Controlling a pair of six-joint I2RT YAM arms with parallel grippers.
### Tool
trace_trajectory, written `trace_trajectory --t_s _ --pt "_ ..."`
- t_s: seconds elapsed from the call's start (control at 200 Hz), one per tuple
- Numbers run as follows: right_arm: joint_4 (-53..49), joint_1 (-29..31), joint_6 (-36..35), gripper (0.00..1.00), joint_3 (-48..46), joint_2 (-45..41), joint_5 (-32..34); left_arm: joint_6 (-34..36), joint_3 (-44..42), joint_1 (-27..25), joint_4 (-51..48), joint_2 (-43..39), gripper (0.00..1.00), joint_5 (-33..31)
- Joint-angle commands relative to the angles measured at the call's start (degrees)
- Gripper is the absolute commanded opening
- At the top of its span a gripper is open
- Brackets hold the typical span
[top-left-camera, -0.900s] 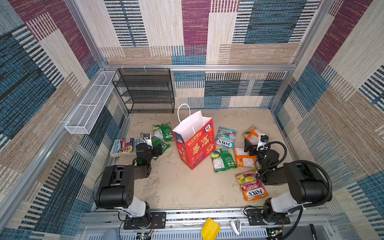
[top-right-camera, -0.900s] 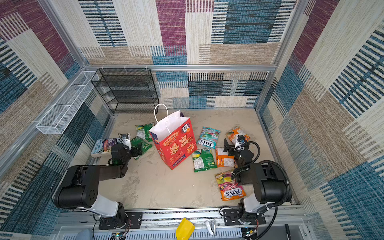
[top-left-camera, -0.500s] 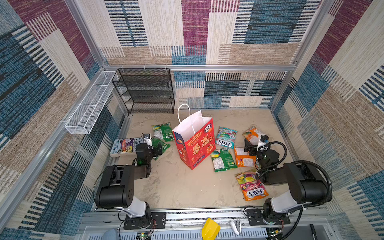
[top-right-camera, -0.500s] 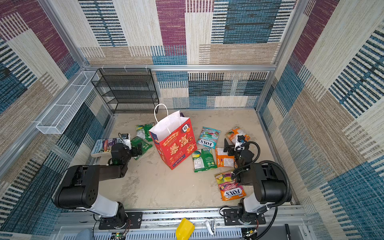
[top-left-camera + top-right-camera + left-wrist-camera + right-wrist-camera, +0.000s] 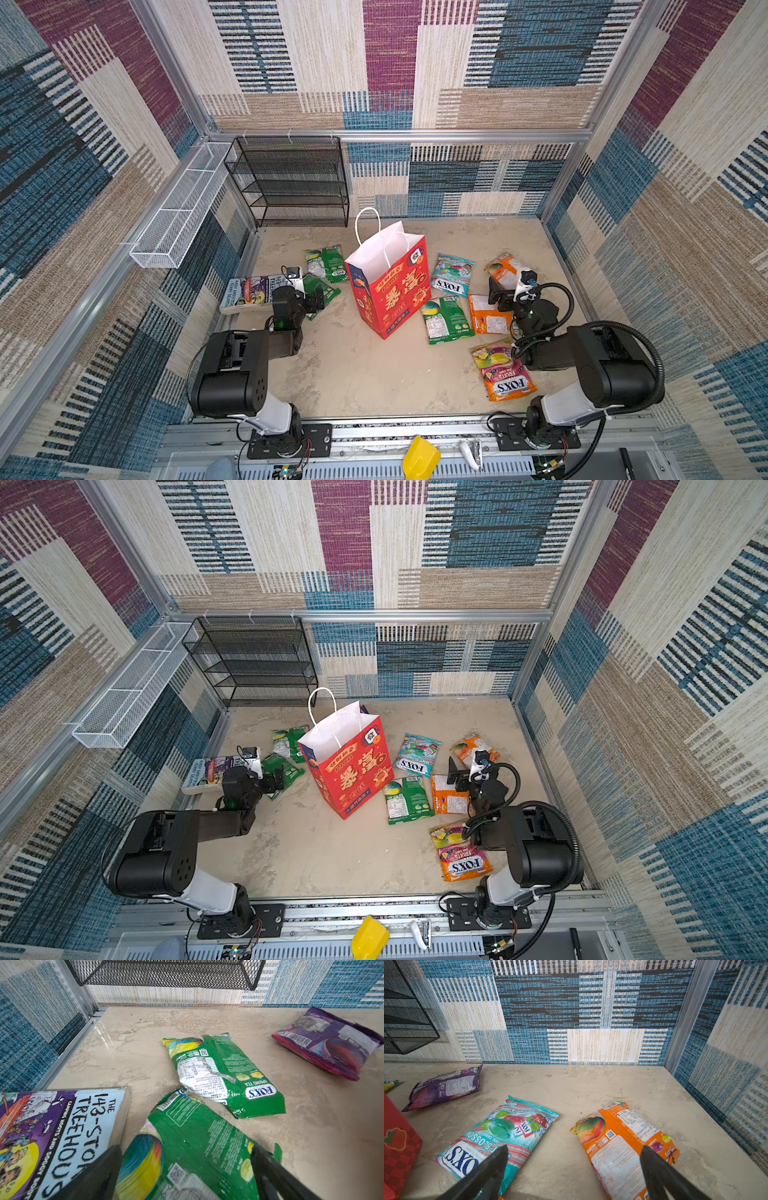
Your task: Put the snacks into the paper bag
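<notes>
— Where's the paper bag?
— Upright at the centre of both top views, mouth open, snacks scattered either side.
— The left gripper?
— Jaws spread wide astride a green pouch, next to the book; nothing pinched.
— And the right gripper?
— Spread wide too, empty, low at the right of the frame, a teal pouch and an orange pouch just ahead.

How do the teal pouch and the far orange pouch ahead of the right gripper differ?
The teal pouch lies logo side up; the orange pouch shows its printed back label. The teal pouch sits nearer the bag; the orange pouch lies farther from it. Both lie flat on the table.
</notes>
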Motion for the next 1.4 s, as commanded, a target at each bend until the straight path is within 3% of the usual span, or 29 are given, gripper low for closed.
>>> trace_trajectory --t_s 0.0,0.165,0.351,0.476,0.526,0.576,0.641,0.741,0.836,0.957,1.012,1.127,1.317,1.392 --pt "0.91 0.02 -0.25 1.0 -0.09 -0.19 0.37 0.14 0.06 0.06 0.69 -0.05 0.99 0.19" --pt "0.91 0.02 -0.12 1.0 -0.1 -0.16 0.31 1.22 -1.13 -1.58 2.65 -0.38 0.99 -2.01" --pt "0.91 0.0 -0.13 1.0 -0.01 -0.09 0.38 -1.17 -0.38 1.77 1.29 -0.22 0.99 2.58" --pt "1.27 -0.11 -0.06 1.0 -0.17 -0.39 0.68 -0.99 0.09 1.32 0.64 -1.57 0.99 0.83" --pt "-2.69 2.08 -1.03 1.0 0.67 -3.78 5.61 -3.06 3.1 1.07 -9.67 -6.36 0.99 -4.87" --pt "-12.9 4.15 -0.32 1.0 3.42 -9.88 10.7 -6.09 6.92 1.05 -19.69 -10.18 0.99 -12.0" --pt "-21.38 4.33 3.51 1.0 6.12 -15.43 11.49 -10.64 13.06 1.05 -32.18 -14.0 0.99 -17.4" --pt "-36.1 4.33 13.99 1.0 11.22 -23.37 13.52 -26.98 26.79 1.05 -59.73 -17.22 0.99 -20.76" --pt "-49.87 4.32 18.94 1.0 17.2 -27.81 13.93 -28.34 36.79 1.05 -75.91 -17.47 0.99 -10.47" --pt "-62.4 4.24 29.03 1.0 20.76 -32.52 17.87 -23.72 42.81 0.98 -78.66 -20.14 0.99 13.52" --pt "-66.68 4.25 33.04 1.0 21.19 -35.45 15.49 -20.24 45.8 0.05 -80.41 -21.34 0.99 19.3" --pt "-65.9 4.24 35.55 1.0 16.41 -43.61 3.0 -12.58 52.4 -1.77 -85.22 -20.89 0.99 24.47" --pt "-69.72 4.25 37.32 1.0 11.7 -53.55 -5.76 -3.08 60.53 -9.22 -91.59 -13.02 0.99 30.26" --pt "-73.32 4.24 36.28 1.0 11.92 -56.56 -7.35 1.08 64.31 -13.73 -94.57 -8.76 1.0 27.91"
